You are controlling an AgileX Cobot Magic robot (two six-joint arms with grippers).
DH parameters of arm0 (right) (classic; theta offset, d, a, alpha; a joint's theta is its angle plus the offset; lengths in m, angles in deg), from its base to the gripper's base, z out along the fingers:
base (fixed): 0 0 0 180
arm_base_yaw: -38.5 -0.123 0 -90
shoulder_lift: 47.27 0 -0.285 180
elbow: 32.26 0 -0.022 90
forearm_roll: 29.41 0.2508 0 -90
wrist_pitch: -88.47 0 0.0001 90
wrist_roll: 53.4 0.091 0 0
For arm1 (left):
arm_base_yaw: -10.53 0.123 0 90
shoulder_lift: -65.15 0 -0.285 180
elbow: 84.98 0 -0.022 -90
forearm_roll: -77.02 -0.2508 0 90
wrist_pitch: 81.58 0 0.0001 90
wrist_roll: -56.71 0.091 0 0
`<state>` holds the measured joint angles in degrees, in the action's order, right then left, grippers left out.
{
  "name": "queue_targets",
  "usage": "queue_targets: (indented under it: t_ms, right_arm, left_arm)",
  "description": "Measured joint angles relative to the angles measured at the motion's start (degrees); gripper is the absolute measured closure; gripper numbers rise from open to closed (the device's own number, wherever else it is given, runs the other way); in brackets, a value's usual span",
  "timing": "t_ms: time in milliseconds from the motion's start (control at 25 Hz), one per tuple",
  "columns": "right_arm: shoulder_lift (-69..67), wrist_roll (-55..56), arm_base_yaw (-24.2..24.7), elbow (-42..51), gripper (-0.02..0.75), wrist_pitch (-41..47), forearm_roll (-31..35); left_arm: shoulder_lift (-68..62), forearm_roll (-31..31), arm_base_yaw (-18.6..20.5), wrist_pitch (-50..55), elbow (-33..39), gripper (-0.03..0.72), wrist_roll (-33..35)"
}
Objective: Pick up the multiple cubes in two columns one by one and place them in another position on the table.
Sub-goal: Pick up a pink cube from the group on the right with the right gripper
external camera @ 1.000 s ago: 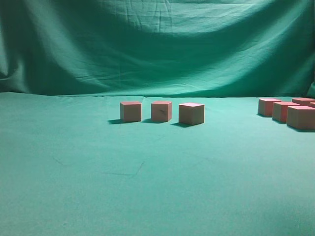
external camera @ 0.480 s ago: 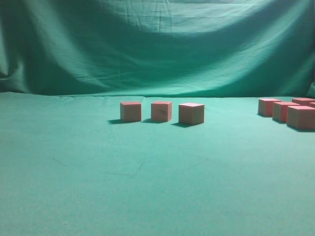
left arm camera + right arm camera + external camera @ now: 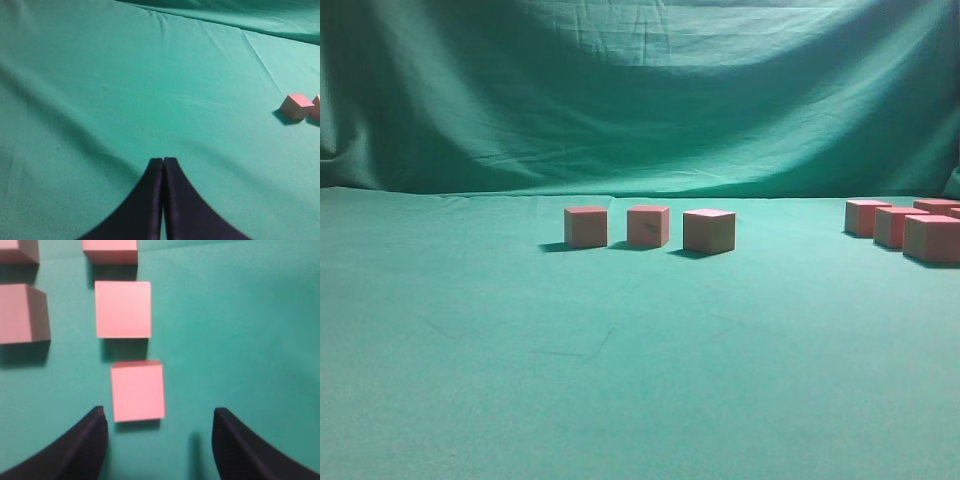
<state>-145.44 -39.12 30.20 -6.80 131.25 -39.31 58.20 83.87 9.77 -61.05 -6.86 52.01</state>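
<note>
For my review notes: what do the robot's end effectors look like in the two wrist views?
Only the fingers show. The left end effector has two matte black fingers with broad bases curving up to narrow tips. The right end effector has two similar black, rounded fingers, blurred. No cables, markings or arm links are visible.

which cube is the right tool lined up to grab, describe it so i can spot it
On the green table, find the column of cubes running away from the open right tool in the right wrist view. The target cube is the nearest in that column. Unlike its neighbours, it lies just ahead of the tool's fingers, nearer the left one.
</note>
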Motion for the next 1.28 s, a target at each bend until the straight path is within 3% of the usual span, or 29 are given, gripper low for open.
queue_targets:
  t_ms: [560, 640, 680, 960, 1080, 1280]
  right_arm:
    - [-7.9, -0.1, 0.0, 0.0, 0.318, -6.5, 1.5]
    - [-7.9, -0.1, 0.0, 0.0, 0.43, -6.5, 1.5]
    - [-7.9, -0.1, 0.0, 0.0, 0.472, -6.1, 1.5]
    - [-6.5, -0.4, -0.6, -6.2, 0.47, 5.7, 3.5]
    - [-3.9, -1.7, -3.8, -9.6, 0.47, 10.2, 4.4]
    - [-2.1, -2.2, -15.9, -16.9, 0.47, 15.0, 7.5]
  left_arm:
    - [0.0, 0.0, 0.0, 0.0, 0.0, 0.688, 0.0]
    - [0.0, 0.0, 0.0, 0.0, 0.0, 0.688, 0.0]
    - [0.0, 0.0, 0.0, 0.0, 0.0, 0.688, 0.0]
    - [0.0, 0.0, 0.0, 0.0, 0.0, 0.688, 0.0]
    - [0.0, 0.0, 0.0, 0.0, 0.0, 0.688, 0.0]
    - [0.0, 0.0, 0.0, 0.0, 0.0, 0.688, 0.0]
